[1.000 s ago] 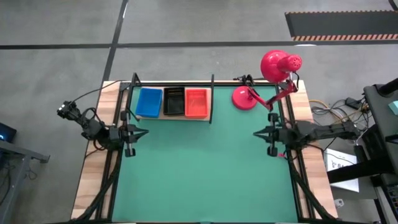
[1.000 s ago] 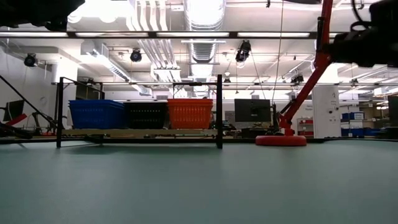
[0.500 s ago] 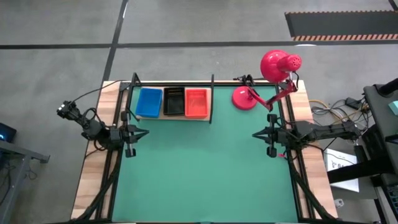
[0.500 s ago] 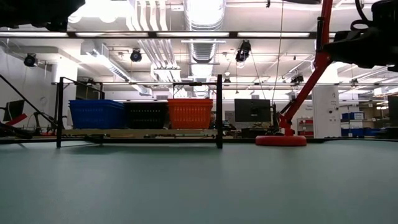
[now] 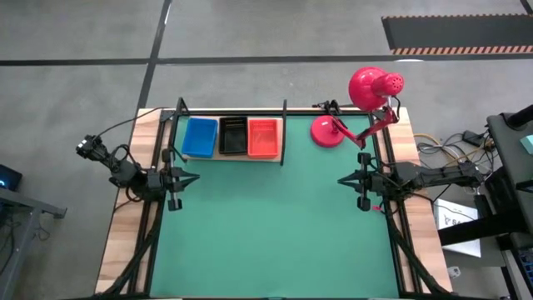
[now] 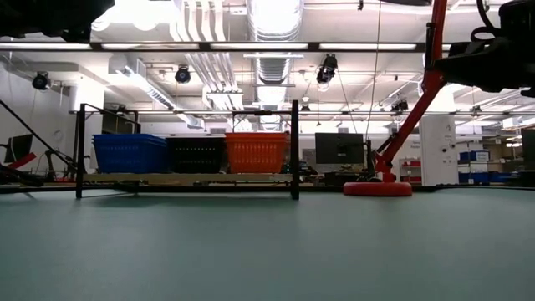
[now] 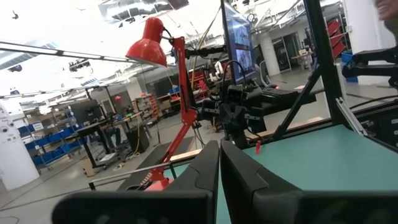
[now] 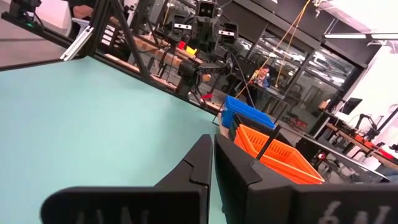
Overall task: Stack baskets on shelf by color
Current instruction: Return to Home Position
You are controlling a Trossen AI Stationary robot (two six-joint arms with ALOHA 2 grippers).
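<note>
the left gripper (image 5: 194, 177) and right gripper (image 5: 342, 179) were closed, empty, at the sides of the table (image 5: 122, 237). blue, black and orange-red mesh baskets (image 5: 232, 137) sat on the wooden shelf (image 5: 233, 158); the right arm (image 5: 433, 177) could brush the red desk lamp (image 5: 326, 132).

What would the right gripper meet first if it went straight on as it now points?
The right gripper probably meets nothing near: green mat lies below, then the left gripper far across.
</note>
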